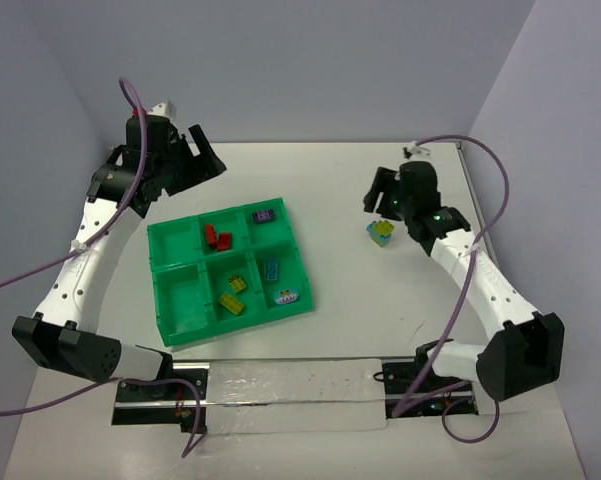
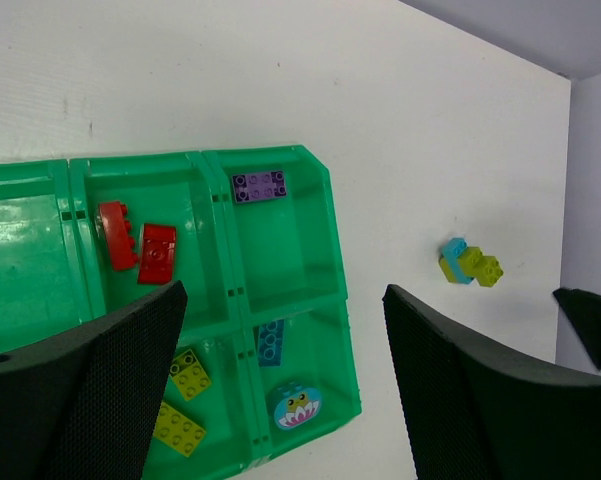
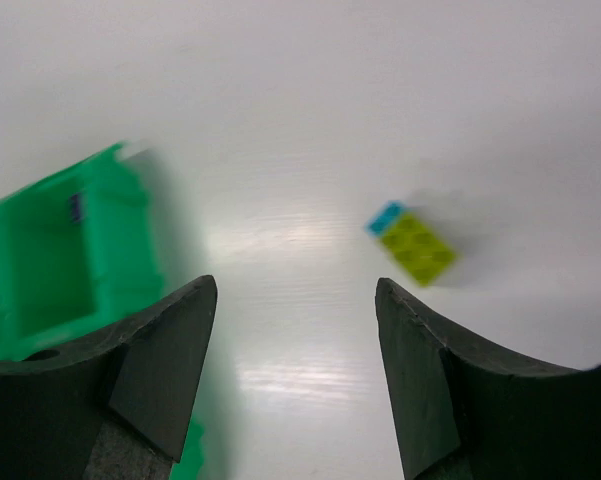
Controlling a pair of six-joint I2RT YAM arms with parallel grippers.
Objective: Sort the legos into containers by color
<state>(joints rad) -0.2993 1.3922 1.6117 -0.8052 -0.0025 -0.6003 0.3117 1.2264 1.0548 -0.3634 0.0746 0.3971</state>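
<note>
The green tray (image 1: 156, 262) holds two red bricks (image 1: 217, 237), a purple brick (image 1: 266, 214), two yellow-green bricks (image 1: 233, 293), a light blue brick (image 1: 272, 268) and a rounded blue piece (image 1: 286, 296), each colour in its own compartment. A yellow-green and light blue stack (image 1: 380, 231) sits on the table right of the tray. My right gripper (image 1: 381, 200) is open and empty just behind that stack (image 3: 413, 243). My left gripper (image 1: 205, 158) is open and empty, high behind the tray's far left corner. The left wrist view shows the tray (image 2: 332, 230) and stack (image 2: 470, 263).
Both left compartments (image 1: 180, 290) of the tray hold nothing. A clear plastic strip (image 1: 290, 395) lies along the near table edge between the arm bases. Purple cables loop beside both arms. Walls close the table at the back and sides.
</note>
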